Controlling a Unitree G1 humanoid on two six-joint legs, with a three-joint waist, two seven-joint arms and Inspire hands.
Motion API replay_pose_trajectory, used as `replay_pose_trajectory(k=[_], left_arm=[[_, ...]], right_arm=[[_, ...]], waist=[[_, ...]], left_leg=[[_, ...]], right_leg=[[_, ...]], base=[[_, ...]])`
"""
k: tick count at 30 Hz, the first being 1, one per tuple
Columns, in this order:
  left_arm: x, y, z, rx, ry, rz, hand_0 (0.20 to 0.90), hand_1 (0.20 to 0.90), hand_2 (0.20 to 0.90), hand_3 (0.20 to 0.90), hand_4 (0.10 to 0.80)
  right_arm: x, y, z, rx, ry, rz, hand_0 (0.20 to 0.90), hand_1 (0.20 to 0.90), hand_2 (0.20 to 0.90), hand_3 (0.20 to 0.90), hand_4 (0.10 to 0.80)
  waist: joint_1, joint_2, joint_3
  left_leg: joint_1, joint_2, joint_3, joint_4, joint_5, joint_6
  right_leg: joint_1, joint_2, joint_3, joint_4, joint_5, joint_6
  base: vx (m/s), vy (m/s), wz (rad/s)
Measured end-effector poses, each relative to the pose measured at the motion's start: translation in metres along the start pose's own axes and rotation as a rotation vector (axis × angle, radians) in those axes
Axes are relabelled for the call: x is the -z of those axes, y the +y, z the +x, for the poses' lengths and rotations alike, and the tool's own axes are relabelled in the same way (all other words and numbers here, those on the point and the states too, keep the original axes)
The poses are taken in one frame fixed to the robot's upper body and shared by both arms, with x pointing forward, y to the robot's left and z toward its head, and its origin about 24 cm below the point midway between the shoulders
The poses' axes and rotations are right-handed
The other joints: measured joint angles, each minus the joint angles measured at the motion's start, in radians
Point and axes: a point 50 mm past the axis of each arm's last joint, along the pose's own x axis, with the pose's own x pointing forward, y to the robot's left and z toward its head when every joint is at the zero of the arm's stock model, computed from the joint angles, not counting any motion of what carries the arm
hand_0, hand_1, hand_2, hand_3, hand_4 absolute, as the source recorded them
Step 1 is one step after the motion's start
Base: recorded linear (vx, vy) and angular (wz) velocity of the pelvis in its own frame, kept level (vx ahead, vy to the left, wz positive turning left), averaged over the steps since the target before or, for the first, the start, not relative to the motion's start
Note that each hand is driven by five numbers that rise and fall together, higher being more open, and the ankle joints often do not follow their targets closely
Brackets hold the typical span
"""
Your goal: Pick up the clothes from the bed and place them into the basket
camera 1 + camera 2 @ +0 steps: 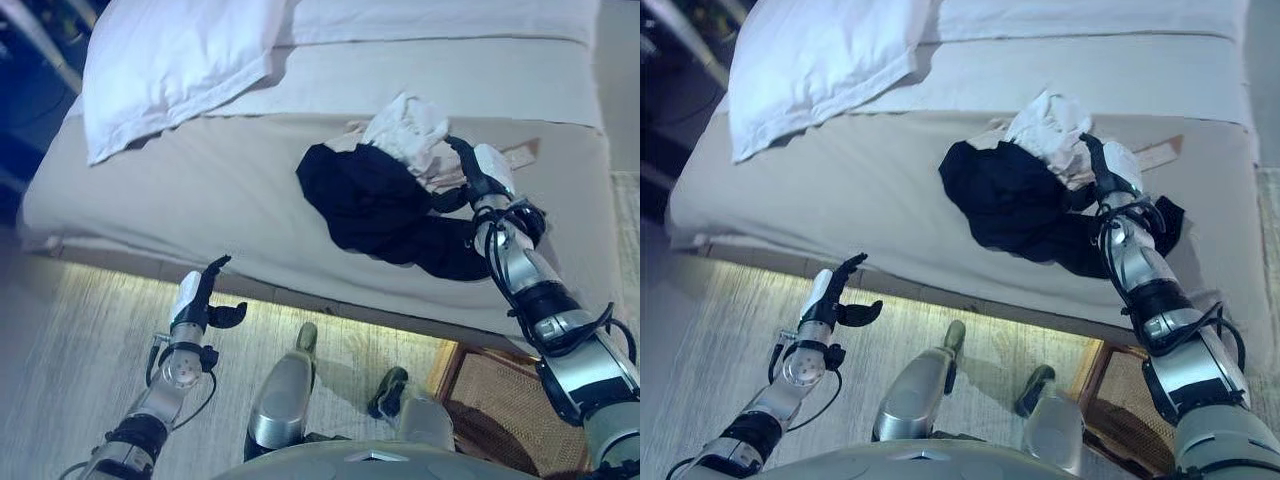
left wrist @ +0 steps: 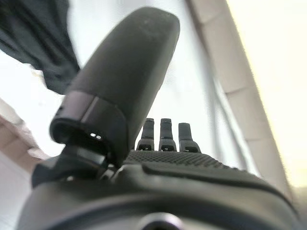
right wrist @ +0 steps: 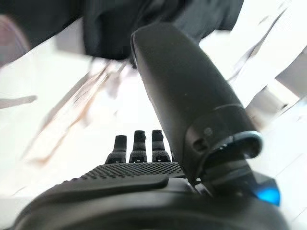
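A black garment and a white garment lie heaped together on the beige bed, right of its middle. My right hand is at the heap's right side, in the air near the white garment and above the black one. In the right wrist view its fingers are straight and its thumb stands up, with the black cloth and white cloth just past them; nothing is held. My left hand hangs open over the floor by the bed's near edge.
A brown wicker basket stands on the floor at the lower right, below the bed's near edge. A white pillow lies at the bed's far left. A pale rug covers the floor in front of the bed.
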Motion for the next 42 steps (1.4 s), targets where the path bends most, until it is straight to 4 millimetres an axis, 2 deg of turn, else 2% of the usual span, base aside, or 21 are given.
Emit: replay_pose_trajectory(k=[1, 2, 5, 9, 12, 16, 21, 24, 26, 27, 28, 29, 34, 38, 39, 40, 42], left_arm=[[-0.004, 0.002, 0.001, -0.008, -0.022, 0.002, 0.9, 0.9, 0.9, 0.9, 0.8], [-0.006, 0.003, 0.001, -0.017, -0.037, -0.001, 0.9, 0.9, 0.9, 0.9, 0.8], [-0.024, 0.009, 0.003, -0.05, -0.126, -0.019, 0.9, 0.9, 0.9, 0.9, 0.8], [-0.032, 0.017, 0.004, -0.063, -0.176, -0.009, 0.9, 0.9, 0.9, 0.9, 0.8], [-0.045, 0.03, 0.007, -0.084, -0.249, 0.01, 0.9, 0.9, 0.9, 0.9, 0.8], [-0.048, 0.03, 0.006, -0.077, -0.264, 0.01, 0.9, 0.9, 0.9, 0.9, 0.8], [-0.061, 0.032, 0.004, -0.068, -0.33, 0.014, 0.9, 0.9, 0.9, 0.9, 0.8], [-0.065, 0.035, 0.005, -0.082, -0.344, 0.001, 0.9, 0.9, 0.9, 0.9, 0.8], [-0.066, 0.036, 0.006, -0.085, -0.348, -0.001, 0.9, 0.9, 0.9, 0.9, 0.8], [-0.067, 0.036, 0.006, -0.086, -0.349, -0.001, 0.9, 0.9, 0.9, 0.9, 0.8], [-0.067, 0.037, 0.007, -0.088, -0.35, -0.001, 0.9, 0.9, 0.9, 0.9, 0.8], [-0.067, 0.038, 0.007, -0.09, -0.35, -0.002, 0.9, 0.9, 0.9, 0.9, 0.8], [-0.066, 0.04, 0.007, -0.086, -0.347, 0.013, 0.9, 0.9, 0.9, 0.9, 0.8], [-0.062, 0.038, 0.004, -0.065, -0.334, 0.017, 0.9, 0.9, 0.9, 0.9, 0.8], [-0.059, 0.037, 0.003, -0.057, -0.326, 0.019, 0.9, 0.9, 0.9, 0.9, 0.8], [-0.057, 0.037, 0.002, -0.051, -0.32, 0.022, 0.9, 0.9, 0.9, 0.9, 0.8], [-0.055, 0.037, 0.0, -0.045, -0.312, 0.024, 0.9, 0.9, 0.9, 0.9, 0.8]], right_arm=[[-0.005, -0.001, 0.003, 0.003, -0.014, -0.004, 0.9, 0.9, 0.9, 0.9, 0.8], [-0.007, -0.002, 0.003, 0.004, -0.017, -0.003, 0.9, 0.9, 0.9, 0.9, 0.8], [0.0, -0.001, 0.004, -0.001, 0.023, -0.013, 0.9, 0.9, 0.9, 0.9, 0.8], [0.008, -0.001, 0.005, -0.002, 0.071, -0.028, 0.9, 0.9, 0.9, 0.9, 0.8], [0.004, -0.021, 0.018, 0.052, 0.099, -0.042, 0.9, 0.9, 0.9, 0.9, 0.8], [-0.005, -0.036, 0.027, 0.092, 0.092, -0.044, 0.9, 0.9, 0.9, 0.9, 0.8], [-0.015, -0.067, 0.037, 0.168, 0.093, -0.072, 0.9, 0.9, 0.9, 0.9, 0.8], [-0.022, -0.079, 0.042, 0.179, 0.084, -0.08, 0.9, 0.9, 0.9, 0.9, 0.8], [-0.024, -0.084, 0.043, 0.17, 0.073, -0.099, 0.669, 0.669, 0.669, 0.631, 0.531], [-0.024, -0.085, 0.043, 0.171, 0.07, -0.101, 0.601, 0.601, 0.601, 0.551, 0.451], [-0.024, -0.086, 0.043, 0.174, 0.07, -0.102, 0.366, 0.366, 0.366, 0.277, 0.177], [-0.023, -0.087, 0.043, 0.178, 0.071, -0.104, 0.305, 0.305, 0.305, 0.205, 0.105], [-0.017, -0.087, 0.041, 0.196, 0.081, -0.112, 0.3, 0.3, 0.3, 0.2, 0.1], [0.005, -0.063, 0.03, 0.125, 0.111, -0.126, 0.3, 0.3, 0.3, 0.2, 0.1], [0.01, -0.054, 0.027, 0.099, 0.122, -0.126, 0.3, 0.3, 0.3, 0.2, 0.1], [0.015, -0.047, 0.024, 0.081, 0.13, -0.128, 0.3, 0.3, 0.3, 0.2, 0.1], [0.019, -0.04, 0.019, 0.057, 0.127, -0.128, 0.3, 0.3, 0.3, 0.2, 0.1]], waist=[[0.013, 0.003, 0.023], [0.017, 0.001, 0.034], [0.048, 0.007, 0.082], [0.064, 0.009, 0.1], [0.057, 0.012, 0.112], [0.058, 0.014, 0.121], [0.061, 0.015, 0.123], [0.06, 0.015, 0.123], [0.06, 0.015, 0.123], [0.059, 0.015, 0.123], [0.057, 0.015, 0.123], [0.057, 0.015, 0.123], [0.057, 0.011, 0.125], [0.057, 0.007, 0.127], [0.062, 0.006, 0.127], [0.061, 0.003, 0.126], [0.061, 0.002, 0.126]], left_leg=[[-0.038, -0.004, -0.001, 0.059, -0.019, 0.001], [-0.057, -0.008, -0.001, 0.094, -0.04, 0.003], [-0.163, -0.033, -0.005, 0.29, -0.124, 0.014], [-0.255, -0.049, -0.008, 0.411, -0.151, 0.015], [-0.355, -0.064, -0.01, 0.519, -0.18, 0.036], [-0.424, -0.064, -0.022, 0.578, -0.19, 0.03], [-0.555, -0.066, -0.045, 0.639, -0.191, 0.026], [-0.604, -0.066, -0.049, 0.667, -0.191, 0.026], [-0.615, -0.066, -0.052, 0.674, -0.191, 0.026], [-0.616, -0.066, -0.055, 0.674, -0.191, 0.026], [-0.615, -0.066, -0.057, 0.674, -0.191, 0.026], [-0.613, -0.065, -0.06, 0.673, -0.191, 0.026], [-0.578, -0.062, -0.062, 0.656, -0.185, 0.03], [-0.437, -0.059, -0.056, 0.571, -0.18, 0.029], [-0.398, -0.055, -0.053, 0.544, -0.179, 0.029], [-0.361, -0.043, -0.044, 0.515, -0.169, 0.025], [-0.314, -0.034, -0.041, 0.466, -0.161, 0.023]], right_leg=[[-0.029, -0.01, 0.004, 0.057, -0.017, -0.012], [-0.044, -0.018, 0.007, 0.082, -0.036, -0.012], [-0.122, -0.066, 0.034, 0.25, -0.121, -0.025], [-0.198, -0.092, 0.056, 0.362, -0.158, -0.013], [-0.29, -0.098, 0.095, 0.467, -0.198, -0.013], [-0.356, -0.098, 0.105, 0.521, -0.206, -0.014], [-0.479, -0.088, 0.112, 0.588, -0.207, -0.017], [-0.529, -0.088, 0.118, 0.619, -0.21, -0.021], [-0.544, -0.081, 0.125, 0.626, -0.21, -0.021], [-0.545, -0.072, 0.13, 0.625, -0.21, -0.021], [-0.544, -0.066, 0.134, 0.624, -0.21, -0.021], [-0.542, -0.059, 0.136, 0.619, -0.21, -0.021], [-0.502, -0.052, 0.131, 0.593, -0.208, -0.022], [-0.36, -0.03, 0.13, 0.494, -0.203, -0.025], [-0.321, -0.02, 0.13, 0.461, -0.193, -0.022], [-0.284, -0.012, 0.127, 0.423, -0.17, -0.031], [-0.234, 0.002, 0.118, 0.36, -0.146, -0.023]], base=[[-0.001, 0.007, 0.14], [0.027, 0.012, 0.13], [-0.027, 0.015, 0.16], [-0.038, -0.013, 0.13], [-0.027, -0.018, 0.25], [-0.06, -0.005, 0.04], [-0.086, -0.012, 0.11], [-0.057, -0.012, 0.0], [-0.015, -0.014, -0.02], [-0.002, -0.034, 0.01], [0.006, -0.04, 0.03], [0.007, -0.037, 0.02], [0.019, -0.032, 0.0], [0.082, 0.007, -0.01], [0.05, 0.009, -0.1], [0.044, 0.004, -0.12], [0.077, -0.003, -0.14]])
